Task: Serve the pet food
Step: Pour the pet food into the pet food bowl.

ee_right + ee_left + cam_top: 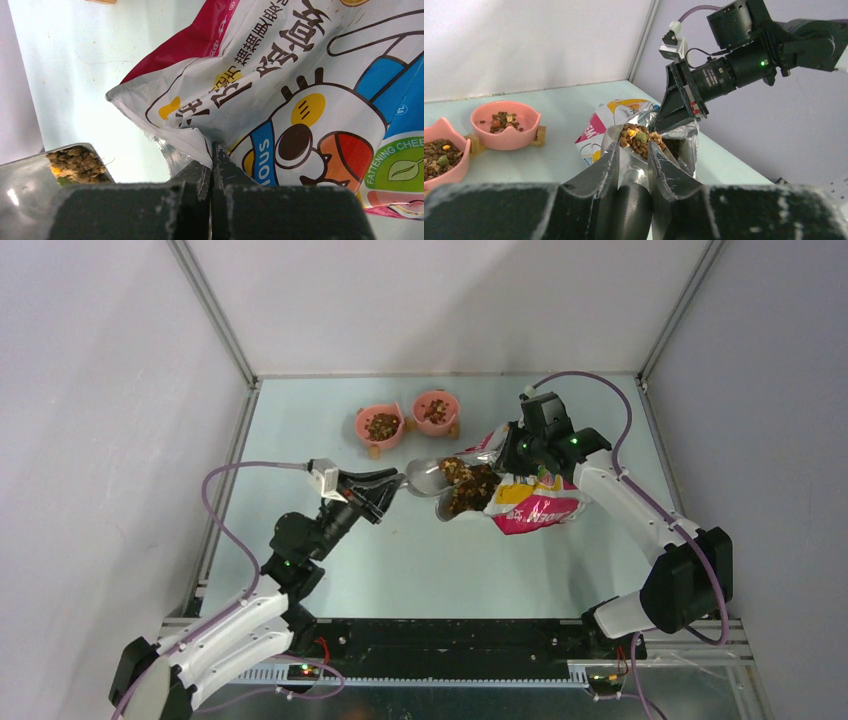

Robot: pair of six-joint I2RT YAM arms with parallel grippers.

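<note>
I see left end effector (pixel 634 150) clamping the scoop (pixel 424 477) handle (pet food (pixel 639 139) heaped) — right end effector (pixel 213 155) pinching the bag (pixel 310 70) edge.

The kibble (pixel 640 140) is showing brown, green-flecked; the bag (pixel 310 65) is showing white, magenta, cartoon-printed; the scoop (pixel 422 476) is gleaming silver; the bowls (pixel 506 141) are glowing pink.

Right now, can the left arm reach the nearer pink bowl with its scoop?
Probably yes. The left gripper holds the scoop, full of kibble, at the bag's open mouth, still away from the bowl; only bare table lies between, and the right gripper is on the far side pinching the bag.
</note>
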